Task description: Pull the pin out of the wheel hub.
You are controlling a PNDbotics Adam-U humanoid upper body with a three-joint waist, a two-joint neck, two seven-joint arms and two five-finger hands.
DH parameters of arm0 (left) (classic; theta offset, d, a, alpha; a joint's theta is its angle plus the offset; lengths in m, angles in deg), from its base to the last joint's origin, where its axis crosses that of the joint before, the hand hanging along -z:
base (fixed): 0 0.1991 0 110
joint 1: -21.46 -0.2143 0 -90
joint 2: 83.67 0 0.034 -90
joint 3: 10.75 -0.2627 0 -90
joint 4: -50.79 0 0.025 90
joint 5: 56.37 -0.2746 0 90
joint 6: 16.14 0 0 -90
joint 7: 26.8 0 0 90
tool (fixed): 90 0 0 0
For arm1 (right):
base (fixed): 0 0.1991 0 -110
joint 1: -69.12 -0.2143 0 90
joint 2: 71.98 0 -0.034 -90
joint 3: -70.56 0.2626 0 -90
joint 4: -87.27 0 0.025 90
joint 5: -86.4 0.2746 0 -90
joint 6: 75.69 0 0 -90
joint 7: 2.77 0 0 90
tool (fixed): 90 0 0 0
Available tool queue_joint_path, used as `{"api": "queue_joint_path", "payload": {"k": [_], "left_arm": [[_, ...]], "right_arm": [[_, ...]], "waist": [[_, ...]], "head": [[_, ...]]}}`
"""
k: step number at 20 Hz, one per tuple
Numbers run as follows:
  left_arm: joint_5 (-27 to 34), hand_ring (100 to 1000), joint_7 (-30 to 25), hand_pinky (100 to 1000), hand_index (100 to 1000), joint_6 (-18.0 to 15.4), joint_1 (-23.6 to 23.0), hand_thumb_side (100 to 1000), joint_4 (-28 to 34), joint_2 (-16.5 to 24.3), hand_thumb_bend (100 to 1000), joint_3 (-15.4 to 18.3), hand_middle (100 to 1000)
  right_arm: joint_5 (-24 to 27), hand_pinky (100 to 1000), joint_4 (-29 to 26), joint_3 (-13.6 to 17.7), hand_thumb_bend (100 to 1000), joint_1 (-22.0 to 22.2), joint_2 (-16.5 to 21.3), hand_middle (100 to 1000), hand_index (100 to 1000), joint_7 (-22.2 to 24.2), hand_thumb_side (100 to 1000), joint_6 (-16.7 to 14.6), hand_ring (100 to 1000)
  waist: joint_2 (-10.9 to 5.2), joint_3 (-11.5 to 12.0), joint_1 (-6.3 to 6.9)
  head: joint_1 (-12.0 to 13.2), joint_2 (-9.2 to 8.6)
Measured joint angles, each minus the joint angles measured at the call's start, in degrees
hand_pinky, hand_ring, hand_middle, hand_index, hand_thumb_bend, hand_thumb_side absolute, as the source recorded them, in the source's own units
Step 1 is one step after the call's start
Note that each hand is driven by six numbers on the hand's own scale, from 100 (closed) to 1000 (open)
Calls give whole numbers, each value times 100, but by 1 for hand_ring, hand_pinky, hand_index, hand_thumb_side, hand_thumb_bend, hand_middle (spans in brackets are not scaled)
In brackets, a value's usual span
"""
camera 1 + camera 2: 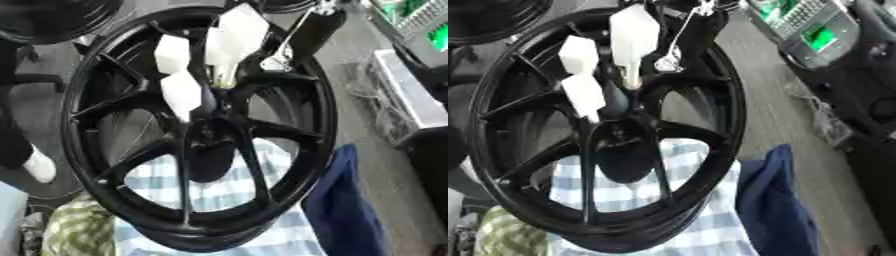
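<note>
Wheel hub (197,135): black, multi-spoke, lying flat, face up to the camera, fills most of the view. Its centre boss is a bit below the middle of the wheel.

Right robot hand (236,35): comes in from the top right of the wheel hub on a black arm with a silver part (276,62), and sits in front of the hub's upper spokes. What shows of it is the black arm and silver part, not the white blocky pieces, one big one near the top of the rim and two smaller ones to its left, above the centre boss. Can't tell whether it's open, closed or gripping anything, because the shapes are too blurred. Left robot hand shows in neither view.

Pin (633,80): several white-headed ones at the hub, one with its shank showing as a thin pale stick just under the big white piece, above the centre boss and pointing down toward it. Can't confirm which one is to be pulled, or whether it's seated in the hub or touched by the hand.

Around the wheel hub:
- blue-and-white checked cloth (219,192) behind and under its lower half, visible through the spokes
- dark blue cloth (346,200) against its lower right rim
- green checked cloth (74,225) at its lower left
- second black wheel (52,15) beyond its upper left
- grey floor (367,135) to its right
- box with a green glow (820,35) well off to its upper right
</note>
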Motion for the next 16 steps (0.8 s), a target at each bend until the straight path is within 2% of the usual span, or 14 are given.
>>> {"api": "queue_joint_path", "payload": {"k": [8,13,16], "left_arm": [[0,775,18,876,789,-3,-4,551,1,0,1000,3,828],[-1,775,35,876,788,-8,-13,552,1,2,1000,7,828],[-2,775,51,876,788,-7,-28,551,2,4,1000,10,828]], "right_arm": [[356,709,-364,740,258,527,464,463,545,-478,100,265,485],[603,708,-565,1334,262,1203,973,462,545,-1034,100,445,485],[696,708,-618,1795,269,1773,1315,462,544,-1504,100,561,484]], "waist": [[0,-34,1],[0,-86,18],[0,-130,33]], "head": [[9,-48],[47,-50],[74,-52]]}}
